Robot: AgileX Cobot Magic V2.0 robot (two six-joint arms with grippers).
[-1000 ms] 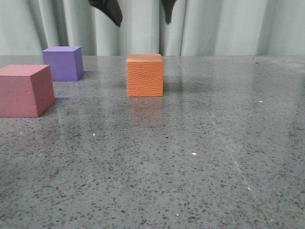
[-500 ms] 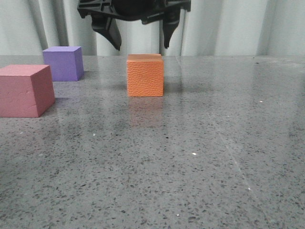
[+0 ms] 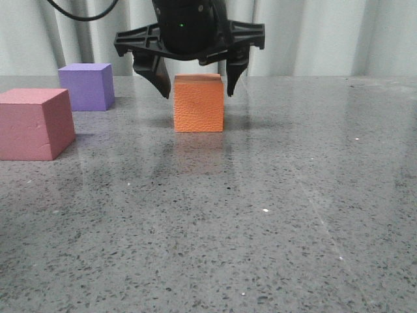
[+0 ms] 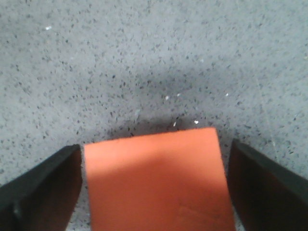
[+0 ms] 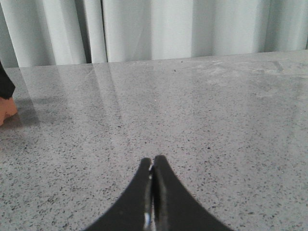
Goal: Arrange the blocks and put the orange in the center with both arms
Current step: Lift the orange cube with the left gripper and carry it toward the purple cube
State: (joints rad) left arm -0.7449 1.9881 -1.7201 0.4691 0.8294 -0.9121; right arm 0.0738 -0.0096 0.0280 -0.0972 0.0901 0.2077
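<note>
The left claw [image 3: 193,81] is spread, straddling the orange cube [image 3: 198,104], which sits mid-surface, right of the purple cube [image 3: 85,86]. The right claw [image 5: 152,192] is pressed together. Risk: an off-centre fingertip may tip or shove the cube on closing.

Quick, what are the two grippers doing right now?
Left gripper: open, fingers either side of the orange cube, not gripping it.
Right gripper: closed, empty.

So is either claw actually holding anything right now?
No. The left gripper is open, straddling the orange cube with gaps showing beside both fingers. The right gripper is shut on nothing.
</note>
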